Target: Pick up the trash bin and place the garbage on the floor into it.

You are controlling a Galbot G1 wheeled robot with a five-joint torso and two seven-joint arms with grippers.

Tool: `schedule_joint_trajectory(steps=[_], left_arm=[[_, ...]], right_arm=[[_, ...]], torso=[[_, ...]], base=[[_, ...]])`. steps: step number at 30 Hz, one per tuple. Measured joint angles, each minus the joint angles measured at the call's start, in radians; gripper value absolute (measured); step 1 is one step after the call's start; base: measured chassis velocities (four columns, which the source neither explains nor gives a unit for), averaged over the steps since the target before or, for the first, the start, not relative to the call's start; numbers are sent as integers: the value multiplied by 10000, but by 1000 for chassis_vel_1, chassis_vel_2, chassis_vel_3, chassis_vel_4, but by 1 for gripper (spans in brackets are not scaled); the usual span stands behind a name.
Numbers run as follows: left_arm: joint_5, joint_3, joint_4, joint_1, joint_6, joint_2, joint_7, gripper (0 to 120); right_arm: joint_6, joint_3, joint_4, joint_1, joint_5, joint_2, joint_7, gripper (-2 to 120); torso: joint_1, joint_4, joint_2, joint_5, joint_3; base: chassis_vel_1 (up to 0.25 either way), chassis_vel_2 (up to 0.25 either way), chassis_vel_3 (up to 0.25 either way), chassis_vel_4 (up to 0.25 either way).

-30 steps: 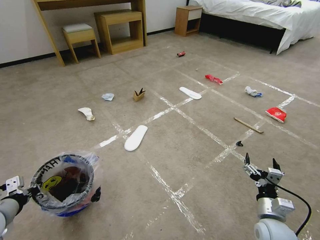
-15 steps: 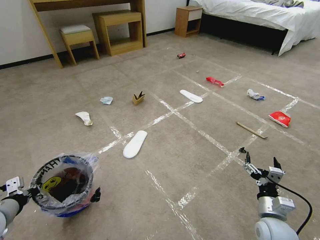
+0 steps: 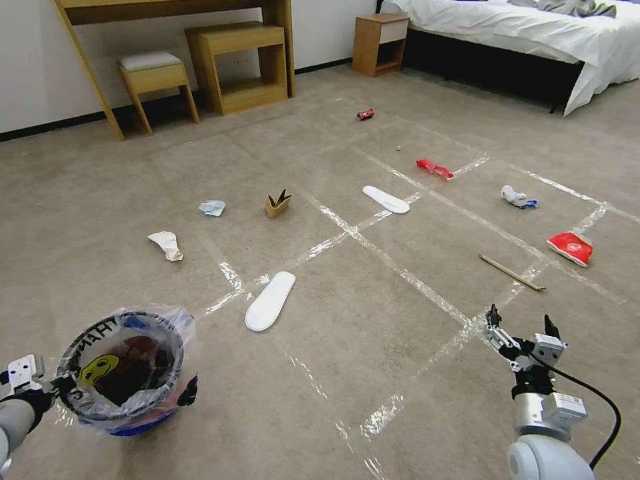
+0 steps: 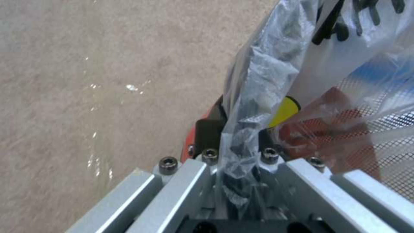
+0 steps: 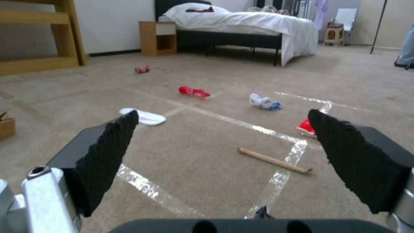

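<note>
Broadly, the floor [image 3: 373,320] is a wide grey-beige carpet crossed by shiny strips of clear tape in a grid, with a white-sheeted bed [image 3: 533,33] at its far right corner and a wooden desk frame [image 3: 167,10] with a stool [image 3: 157,77] and a small cabinet [image 3: 377,40] along the far wall.

The trash bin [image 3: 123,373] sits at the near left, resting on the carpet as far as I can judge, its clear liner crinkled over the black rim. The left hand [image 4: 235,158] is clamped tight on that rim and liner together. The right hand [image 3: 520,330] hovers at the near right with its fingers [image 5: 108,152] spread wide and nothing between them.

The step in hand looks like closing on the next litter with the bin in tow. To do it well, keep the bin level so its load stays put, and bring the spread right hand down squarely over one piece.

Litter, by size: a white slipper [image 3: 270,300] near the middle, a second slipper [image 3: 385,199] farther off, a red wrapper [image 3: 571,247] and a wooden stick [image 3: 512,272] nearest the right hand, a tan carton [image 3: 278,203], white tissues [image 3: 167,245], a far red can [image 3: 365,115].
</note>
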Motion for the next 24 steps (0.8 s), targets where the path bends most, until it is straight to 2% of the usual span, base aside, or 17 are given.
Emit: schedule_joint_trajectory(steps=[24], left_arm=[[77,7,-20,33,-42,-35,17,1]], right_arm=[[16,-14,35,-34,-44,7,-9,100]], torso=[[0,-3,0,0,0]], base=[[-117,106,114,-105]])
